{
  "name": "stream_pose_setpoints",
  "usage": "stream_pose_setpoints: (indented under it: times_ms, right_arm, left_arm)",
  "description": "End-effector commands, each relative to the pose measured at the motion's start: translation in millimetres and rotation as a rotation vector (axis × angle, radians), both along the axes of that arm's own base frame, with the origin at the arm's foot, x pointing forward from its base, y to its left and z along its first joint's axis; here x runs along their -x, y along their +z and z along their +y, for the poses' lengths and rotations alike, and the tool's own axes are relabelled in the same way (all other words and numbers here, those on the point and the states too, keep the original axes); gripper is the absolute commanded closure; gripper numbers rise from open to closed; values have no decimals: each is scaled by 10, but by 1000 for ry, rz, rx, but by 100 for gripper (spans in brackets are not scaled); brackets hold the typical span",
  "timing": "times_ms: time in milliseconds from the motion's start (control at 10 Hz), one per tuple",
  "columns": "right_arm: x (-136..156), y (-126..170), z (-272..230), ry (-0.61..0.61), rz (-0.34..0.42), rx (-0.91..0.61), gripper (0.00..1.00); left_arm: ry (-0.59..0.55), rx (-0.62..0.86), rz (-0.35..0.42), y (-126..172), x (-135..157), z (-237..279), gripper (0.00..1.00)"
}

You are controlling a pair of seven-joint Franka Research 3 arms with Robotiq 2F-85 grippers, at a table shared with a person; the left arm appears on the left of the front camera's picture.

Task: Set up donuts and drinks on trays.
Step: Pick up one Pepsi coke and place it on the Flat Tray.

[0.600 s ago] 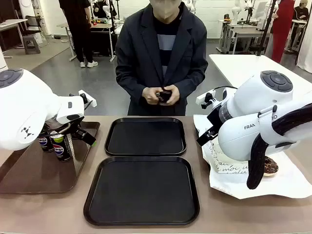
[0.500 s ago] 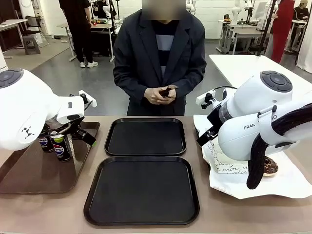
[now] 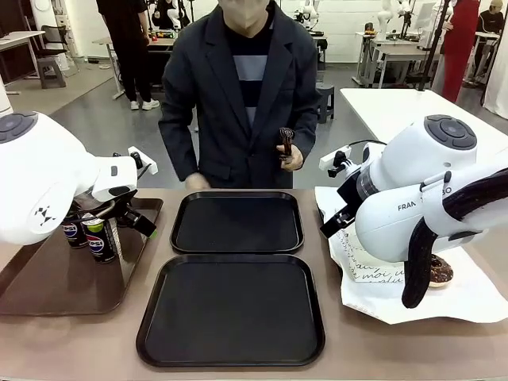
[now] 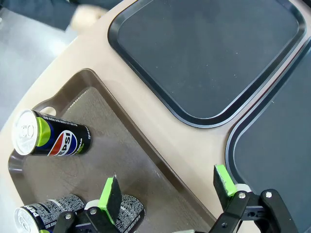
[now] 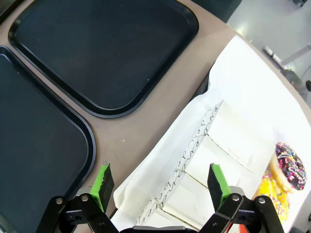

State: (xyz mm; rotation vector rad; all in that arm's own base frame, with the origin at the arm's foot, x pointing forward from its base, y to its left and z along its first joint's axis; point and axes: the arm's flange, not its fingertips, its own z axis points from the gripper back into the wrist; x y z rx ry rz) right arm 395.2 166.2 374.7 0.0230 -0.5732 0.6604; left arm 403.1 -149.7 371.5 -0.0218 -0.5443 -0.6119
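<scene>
The left gripper (image 4: 166, 184) is hanging open over the brown tray (image 4: 121, 160). The 3 cans (image 4: 51, 141) are standing by that tray's far edge, just to one side of its fingers, not between them. The right gripper (image 5: 160, 178) is hanging open too, closer to the donuts (image 5: 286, 170) on the white paper (image 5: 243, 87).

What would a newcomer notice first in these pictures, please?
Two black trays lie mid-table, one behind the other. At the left, the open left gripper hovers over Pepsi cans on a brown tray; at the right, sprinkled donuts sit on white paper.
</scene>
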Motion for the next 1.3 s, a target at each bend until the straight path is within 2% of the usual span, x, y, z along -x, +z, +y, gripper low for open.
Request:
stream_pose_setpoints:
  times_ms: [0,900,1100,1200]
  right_arm:
    - [0,0,1,0,0,0,0]
    - [0,0,0,0,0,0,0]
    - [575,242,-152,3,-47,22,0]
    - [967,364,-259,-7,-28,15,0]
  left_arm:
    - [0,0,0,0,0,0,0]
    - [0,0,0,0,0,0,0]
    - [-80,28,-14,482,605,114,0]
    - [-101,21,-35,636,926,251,0]
